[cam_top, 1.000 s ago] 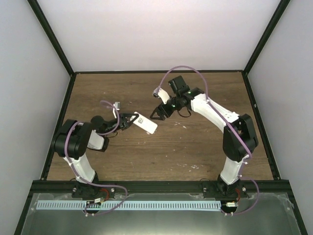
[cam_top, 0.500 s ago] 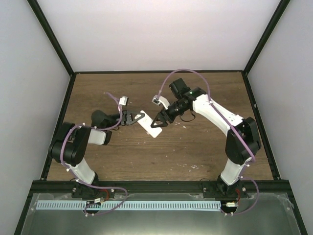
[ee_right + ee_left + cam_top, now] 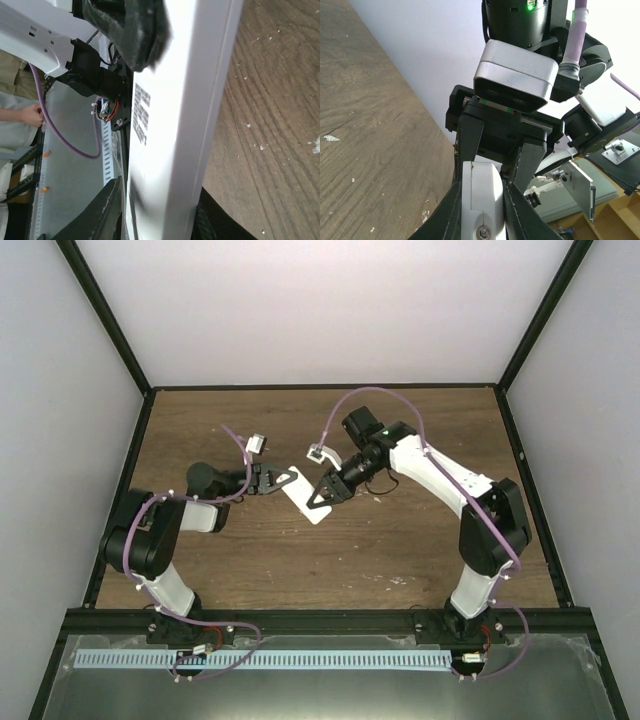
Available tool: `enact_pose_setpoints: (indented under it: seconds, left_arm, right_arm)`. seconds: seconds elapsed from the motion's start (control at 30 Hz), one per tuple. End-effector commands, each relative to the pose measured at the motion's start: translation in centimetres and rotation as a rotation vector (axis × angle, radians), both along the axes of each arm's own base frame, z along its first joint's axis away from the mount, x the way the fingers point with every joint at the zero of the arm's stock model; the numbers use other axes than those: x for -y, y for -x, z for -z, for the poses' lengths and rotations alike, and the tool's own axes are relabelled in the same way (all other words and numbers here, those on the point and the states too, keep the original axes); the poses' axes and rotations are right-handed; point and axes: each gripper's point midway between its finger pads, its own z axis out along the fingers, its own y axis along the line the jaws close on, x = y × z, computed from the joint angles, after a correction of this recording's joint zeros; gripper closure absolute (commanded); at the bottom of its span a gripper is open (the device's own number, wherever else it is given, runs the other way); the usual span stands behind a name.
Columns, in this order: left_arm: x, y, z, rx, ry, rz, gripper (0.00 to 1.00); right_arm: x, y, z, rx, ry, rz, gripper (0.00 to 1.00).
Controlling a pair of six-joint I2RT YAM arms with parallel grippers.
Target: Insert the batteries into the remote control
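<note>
The white remote control (image 3: 312,512) hangs above the table's middle, between both arms. My left gripper (image 3: 285,480) is shut on one end; in the left wrist view its black fingers (image 3: 451,205) press both sides of the remote control (image 3: 482,197). My right gripper (image 3: 322,497) meets it from the opposite side. In the right wrist view the remote control (image 3: 185,115) is in the gap of the right gripper (image 3: 155,217), with both pads still closing on it. The batteries are out of view.
Bare brown wooden table (image 3: 400,550) lies under both arms, with black frame posts (image 3: 120,340) and pale walls around it. A perforated white rail (image 3: 270,660) runs along the near edge. The right wrist's grey camera housing (image 3: 515,75) looms close in front of the left wrist.
The right gripper has come in from the right onto the remote's free end and its jaws are narrowing onto it. The left gripper shifted slightly, keeping its hold.
</note>
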Motion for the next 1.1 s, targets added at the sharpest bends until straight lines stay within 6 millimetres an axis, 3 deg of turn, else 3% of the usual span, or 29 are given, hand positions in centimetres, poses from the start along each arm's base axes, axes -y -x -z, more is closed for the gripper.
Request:
enact_pose_setpoints:
  seconds: [0.0, 0.2, 0.33, 0.57, 0.67, 0.77, 0.8, 0.83, 0.93, 0.97, 1.07]
  left_arm:
    - [0.1, 0.6, -2.0, 0.124, 0.025, 0.016, 1.00]
    - [0.0, 0.6, -2.0, 0.127, 0.030, 0.001, 0.99]
    - [0.0, 0.8, -1.9, 0.138, 0.025, 0.003, 0.88]
    - [-0.6, 0.5, -0.9, 0.129, 0.011, -0.037, 0.40]
    - [-2.4, -1.1, 2.1, 0.095, -0.054, -0.136, 0.28]
    - [-6.0, -3.3, 5.2, 0.015, -0.115, -0.328, 0.20]
    - [-7.1, -3.9, 5.7, -0.008, -0.128, -0.388, 0.07]
    - [-8.2, -4.5, 6.7, -0.055, -0.163, -0.452, 0.01]
    - [-9.6, -5.4, 5.8, 0.000, -0.294, -0.596, 0.00]
    - [-10.2, -5.9, 6.7, -0.024, -0.383, -0.644, 0.00]
    - [-11.5, -6.1, 5.2, 0.009, -0.531, -0.746, 0.00]
  right_arm:
    - [-0.8, 0.9, -0.3, -0.026, -0.023, -0.046, 0.77]
    - [-1.1, 0.9, -0.2, -0.029, -0.019, -0.053, 0.88]
    - [-1.1, 0.9, -0.3, -0.020, -0.020, -0.052, 0.98]
    - [-0.6, 0.3, 0.2, 0.029, 0.020, -0.023, 0.99]
    - [0.0, -0.4, 1.0, 0.069, 0.070, 0.018, 0.99]
    - [0.9, -1.7, 2.2, 0.120, 0.152, 0.090, 0.99]
    - [1.5, -2.6, 3.0, 0.154, 0.209, 0.137, 0.99]
    - [2.1, -3.6, 3.5, 0.186, 0.256, 0.187, 0.99]
    - [4.2, -6.6, 5.1, 0.290, 0.407, 0.331, 0.99]
    - [5.0, -7.6, 5.4, 0.325, 0.452, 0.381, 0.99]
    - [7.6, -10.8, 6.1, 0.442, 0.595, 0.550, 0.99]
